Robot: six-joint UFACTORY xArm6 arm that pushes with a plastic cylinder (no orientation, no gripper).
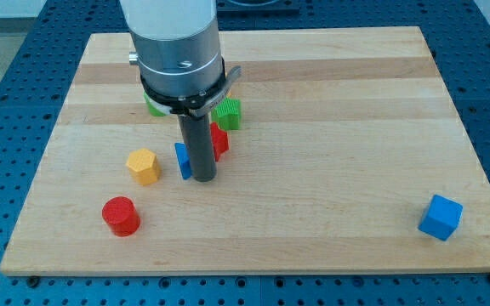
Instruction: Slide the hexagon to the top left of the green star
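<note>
The yellow hexagon lies left of centre on the wooden board. The green star shows partly behind the arm, up and to the right of the hexagon. My tip rests on the board just right of a blue block, about a block's width right of the hexagon. A red block sits right behind the rod, partly hidden. Another green block peeks out under the arm's left side; its shape is hidden.
A red cylinder stands near the board's bottom left. A blue cube sits near the bottom right corner. The arm's grey body covers the board's upper middle-left.
</note>
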